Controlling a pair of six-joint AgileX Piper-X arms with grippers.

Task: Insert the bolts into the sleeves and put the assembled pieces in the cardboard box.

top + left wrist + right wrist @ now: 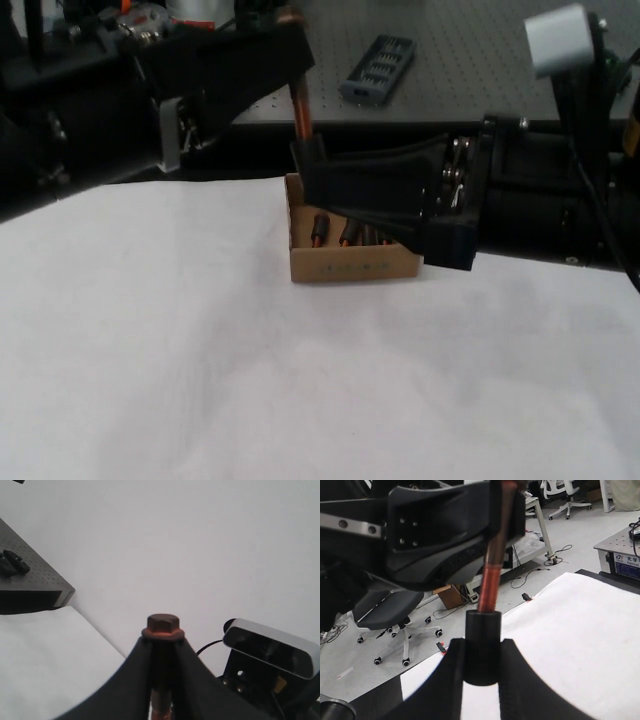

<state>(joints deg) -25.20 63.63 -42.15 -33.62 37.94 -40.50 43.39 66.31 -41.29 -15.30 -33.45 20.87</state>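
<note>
White sheet (pixel 200 360) covers the desk, and the work is held in the air above its far middle. Left fingers (pixel 131 680) are clenched on a copper-coloured bolt (pixel 492 580) just below its hex head, holding it upright with the shank pointing down. Right fingers (pixel 442 680) are clamped on a black sleeve (pixel 482 630), also upright, directly under the bolt. The shank's lower end meets the mouth of the sleeve and seems to have just entered, though how deep it sits cannot be seen. Both parts hang over the back edge of the box (pixel 350 267), which stands on the sheet beneath the right arm. Several dark pieces (pixel 320 228) with reddish ends already lie inside it, probably finished assemblies. Farther off, a grey case (pixel 378 68) rests on the perforated bench behind. Judged from this, the task is well along. For this pair, the bolt has to be pushed fully home, and the joined piece then lowered into the box.
</note>
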